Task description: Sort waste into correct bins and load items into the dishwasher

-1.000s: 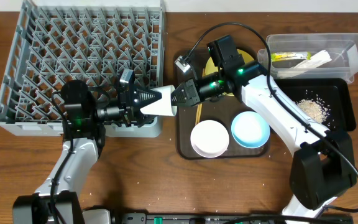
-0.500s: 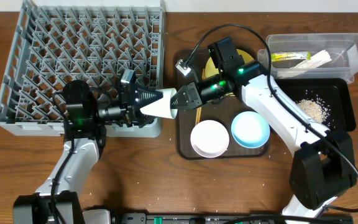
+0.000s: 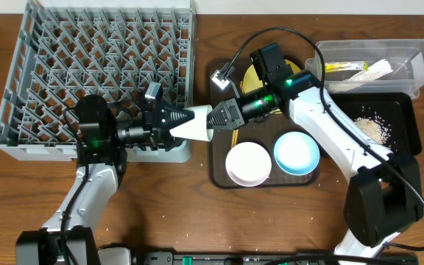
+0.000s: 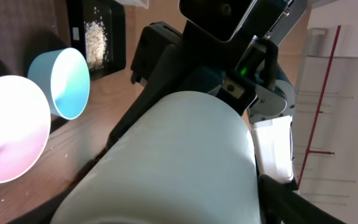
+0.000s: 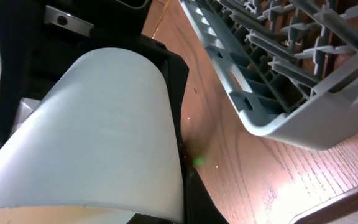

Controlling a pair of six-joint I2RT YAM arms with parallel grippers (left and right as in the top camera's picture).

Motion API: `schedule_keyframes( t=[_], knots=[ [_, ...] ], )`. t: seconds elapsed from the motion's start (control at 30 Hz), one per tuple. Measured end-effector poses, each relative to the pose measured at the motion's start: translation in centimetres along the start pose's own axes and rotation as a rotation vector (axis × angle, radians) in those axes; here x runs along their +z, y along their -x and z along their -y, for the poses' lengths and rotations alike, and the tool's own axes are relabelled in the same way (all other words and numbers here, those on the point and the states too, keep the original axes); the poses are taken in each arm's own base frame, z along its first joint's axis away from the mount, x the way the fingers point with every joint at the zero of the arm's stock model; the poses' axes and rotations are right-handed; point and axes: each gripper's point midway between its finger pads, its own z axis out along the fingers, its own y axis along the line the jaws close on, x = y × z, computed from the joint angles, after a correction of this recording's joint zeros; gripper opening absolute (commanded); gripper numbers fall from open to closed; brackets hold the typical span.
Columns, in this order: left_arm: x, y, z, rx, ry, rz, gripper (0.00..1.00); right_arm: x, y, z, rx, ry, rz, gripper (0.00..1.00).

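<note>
The left gripper (image 3: pixel 177 119) and the right gripper (image 3: pixel 216 116) both clasp the small white cup (image 3: pixel 196 124). The cup lies sideways between them, beside the grey dish rack (image 3: pixel 94 66) corner.

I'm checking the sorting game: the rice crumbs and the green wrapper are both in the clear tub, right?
Not quite. The overhead view shows the rice crumbs lying in the black tray, not in the clear tub. The green wrapper is in the tub, as you said.
</note>
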Motion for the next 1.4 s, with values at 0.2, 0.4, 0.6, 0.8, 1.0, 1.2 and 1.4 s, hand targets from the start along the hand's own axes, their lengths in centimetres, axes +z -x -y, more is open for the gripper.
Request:
schedule_keyframes(
  t=[0.2, 0.4, 0.6, 0.8, 1.0, 1.2, 1.4],
  knots=[
    [0.0, -0.3, 0.1, 0.030, -0.002, -0.015, 0.53, 0.0, 0.1, -0.4, -0.012, 0.023, 0.001, 0.01],
    [-0.1, -0.3, 0.1, 0.033, -0.002, -0.015, 0.39, 0.0, 0.1, 0.1, -0.027, 0.003, 0.003, 0.34],
    [-0.2, 0.3, 1.0, 0.142, -0.009, 0.016, 0.33, -1.7, 0.6, 1.6, 0.017, -0.016, 0.039, 0.43],
    [-1.4, 1.7, 2.7, 0.291, -0.018, 0.108, 0.32, -8.7, 1.2, 7.6, 0.174, -0.198, 0.168, 0.49],
    [-4.1, 5.9, 1.7, 0.193, 0.006, 0.351, 0.31, -14.1, -0.3, 11.5, 0.306, -0.356, 0.236, 0.57],
    [-5.3, 7.9, -2.6, 0.043, 0.126, 0.477, 0.28, -15.3, -0.4, 11.3, 0.291, -0.427, 0.252, 0.59],
    [-5.9, 8.3, -4.6, -0.014, 0.264, 0.497, 0.27, -15.5, -0.4, 11.4, 0.288, -0.449, 0.253, 0.60]
  ],
)
